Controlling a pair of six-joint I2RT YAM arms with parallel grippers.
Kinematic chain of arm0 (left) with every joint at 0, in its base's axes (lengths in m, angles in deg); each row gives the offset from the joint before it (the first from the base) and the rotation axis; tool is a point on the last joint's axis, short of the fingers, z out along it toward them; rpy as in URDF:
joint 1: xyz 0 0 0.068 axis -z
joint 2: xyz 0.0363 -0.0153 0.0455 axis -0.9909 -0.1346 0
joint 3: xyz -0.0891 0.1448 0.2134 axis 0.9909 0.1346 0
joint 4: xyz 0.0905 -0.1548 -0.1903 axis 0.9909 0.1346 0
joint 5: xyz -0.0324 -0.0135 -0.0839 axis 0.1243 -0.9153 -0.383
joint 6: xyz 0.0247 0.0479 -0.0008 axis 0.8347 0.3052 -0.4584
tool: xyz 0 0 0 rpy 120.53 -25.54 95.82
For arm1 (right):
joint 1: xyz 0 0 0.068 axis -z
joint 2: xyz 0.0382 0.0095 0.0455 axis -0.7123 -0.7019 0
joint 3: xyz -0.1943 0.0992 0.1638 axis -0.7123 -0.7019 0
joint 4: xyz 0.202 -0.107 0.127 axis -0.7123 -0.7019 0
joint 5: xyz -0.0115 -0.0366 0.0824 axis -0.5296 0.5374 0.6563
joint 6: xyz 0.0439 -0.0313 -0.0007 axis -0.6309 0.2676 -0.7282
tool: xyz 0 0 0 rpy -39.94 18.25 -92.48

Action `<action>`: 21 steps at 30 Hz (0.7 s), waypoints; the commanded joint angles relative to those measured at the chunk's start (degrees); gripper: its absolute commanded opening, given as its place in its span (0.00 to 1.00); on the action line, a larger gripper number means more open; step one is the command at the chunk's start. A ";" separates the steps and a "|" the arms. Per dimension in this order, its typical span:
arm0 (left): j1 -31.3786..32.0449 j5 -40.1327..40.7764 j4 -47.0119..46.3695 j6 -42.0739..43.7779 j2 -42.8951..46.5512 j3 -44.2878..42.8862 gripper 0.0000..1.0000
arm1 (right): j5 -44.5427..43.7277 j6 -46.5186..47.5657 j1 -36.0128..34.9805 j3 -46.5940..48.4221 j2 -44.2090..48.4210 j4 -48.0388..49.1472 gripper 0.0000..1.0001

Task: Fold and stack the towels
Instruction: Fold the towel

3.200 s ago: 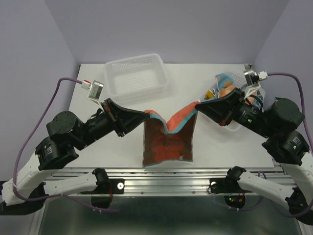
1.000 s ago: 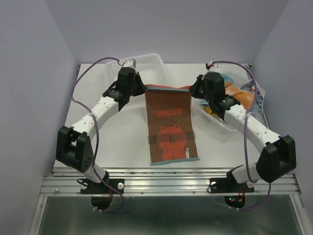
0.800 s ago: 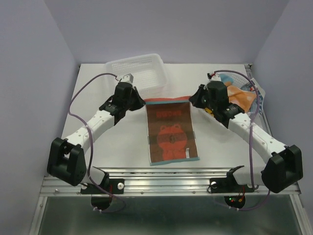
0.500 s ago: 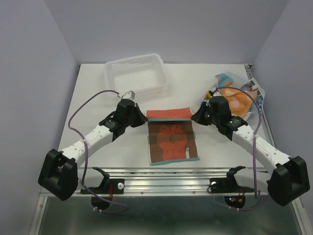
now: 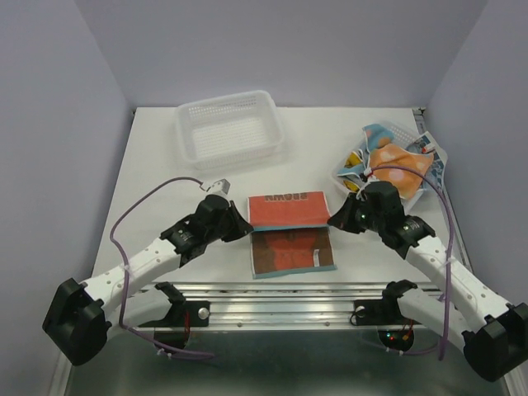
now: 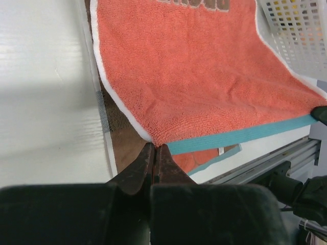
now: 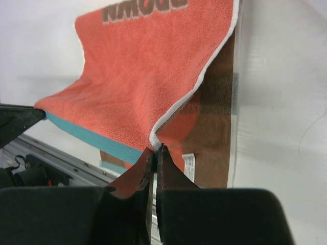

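A red-orange towel [image 5: 289, 210] with a teal edge lies near the table's front, its far half folded over toward me above the brown printed half [image 5: 290, 254]. My left gripper [image 5: 247, 228] is shut on the towel's left corner [image 6: 154, 142]. My right gripper [image 5: 332, 223] is shut on the right corner [image 7: 157, 145]. Both corners hang lifted above the lower layer. Further towels, orange and light blue with spots [image 5: 394, 158], sit bunched in a basket at the right.
An empty white perforated basket [image 5: 228, 126] stands at the back left. A second white basket [image 5: 346, 176] at the right holds the bunched towels. The metal rail [image 5: 289, 293] runs along the table's near edge, just on my side of the towel.
Both grippers have drawn the towel's far edge toward the near side, so the red-orange back now covers the upper half of the brown print. Both arms pulled back and lower.
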 commanded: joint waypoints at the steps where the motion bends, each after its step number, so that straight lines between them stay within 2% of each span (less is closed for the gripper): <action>1: 0.90 -0.43 2.85 -0.45 3.30 2.23 0.00 | 2.96 1.21 0.41 -2.26 2.70 -5.32 0.01; 7: 3.27 -3.25 4.08 -0.37 5.59 3.81 0.00 | 2.87 0.94 0.32 -3.93 6.30 -9.19 0.01; 17: 4.86 -4.56 7.24 0.60 0.42 4.17 0.00 | 9.89 -2.57 0.32 -11.58 5.87 -7.62 0.01; 21: 5.65 -6.84 7.42 0.34 -1.17 5.39 0.00 | 5.43 -5.12 0.32 -13.42 4.73 -9.80 0.01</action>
